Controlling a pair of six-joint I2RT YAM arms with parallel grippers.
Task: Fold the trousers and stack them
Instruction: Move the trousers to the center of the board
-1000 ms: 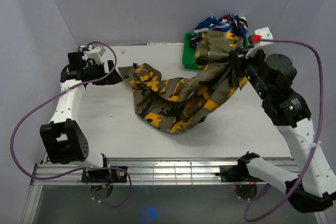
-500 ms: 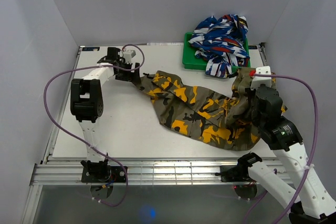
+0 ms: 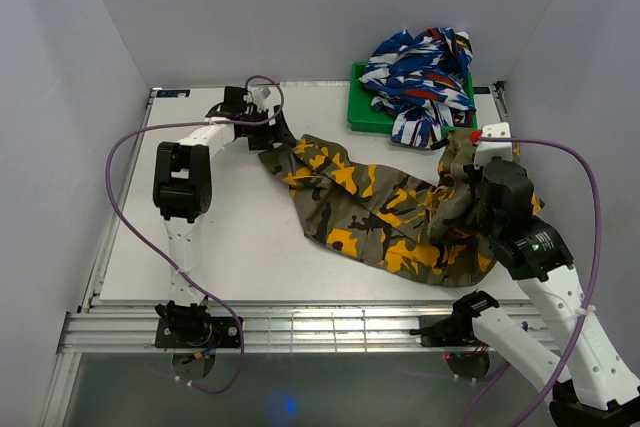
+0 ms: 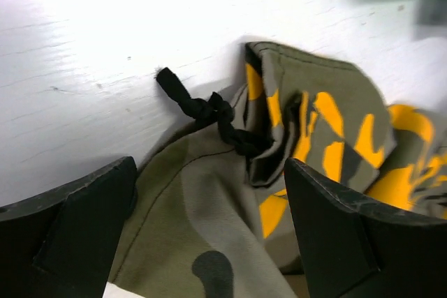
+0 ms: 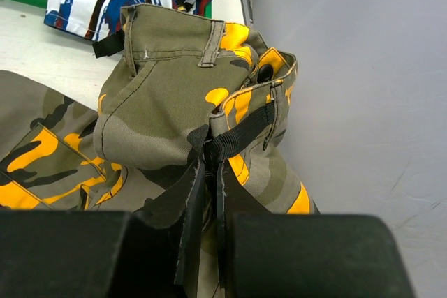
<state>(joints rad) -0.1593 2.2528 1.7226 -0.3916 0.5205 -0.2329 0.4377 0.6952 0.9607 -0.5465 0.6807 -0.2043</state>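
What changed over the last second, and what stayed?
The right claw pulled the trousers from over the green bin toward the near right, spreading them over the table. The open left claw swung in to the leg hem. Unchanged: right claw's grip, clothes in the bin.

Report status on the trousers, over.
Left tool open over the trousers, at a drawstring hem. Right tool shut on the waistband. Trousers sprawled unfolded on the table. Nothing blocking; green bin of clothes behind.
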